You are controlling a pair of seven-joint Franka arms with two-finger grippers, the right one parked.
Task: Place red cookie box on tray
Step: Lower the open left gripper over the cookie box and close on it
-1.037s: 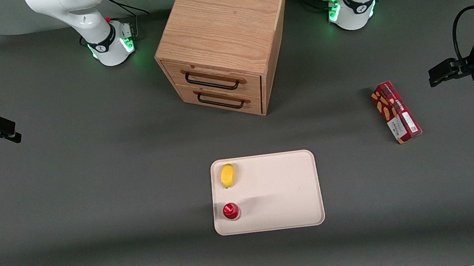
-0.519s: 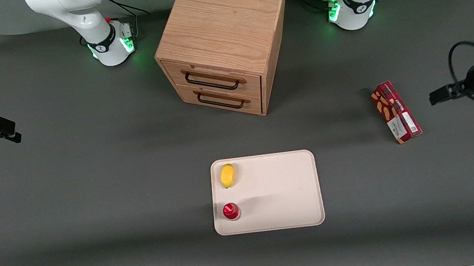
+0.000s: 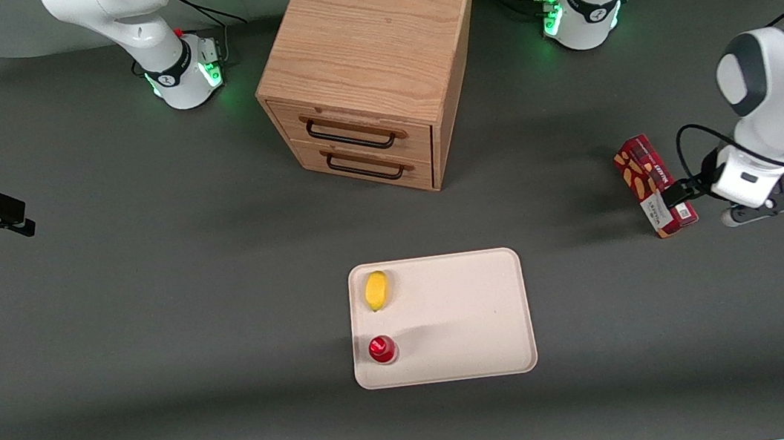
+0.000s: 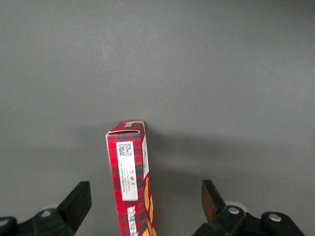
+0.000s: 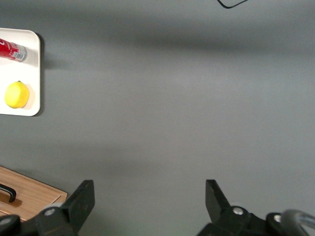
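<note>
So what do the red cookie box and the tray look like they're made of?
The red cookie box looks like printed, slightly glossy cardboard: crisp folded edges and a stuck-on white label. The tray seems matte plastic, possibly melamine: uniform cream, rounded corners and a low moulded rim. The gripper hovers over the box, fingers open.

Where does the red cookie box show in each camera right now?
Front view: red cookie box lies on the table toward the working arm's end, gripper at it.
Left wrist view: box between the open fingers.
Right wrist view: not visible.
Shared landmark: the grey table.
</note>
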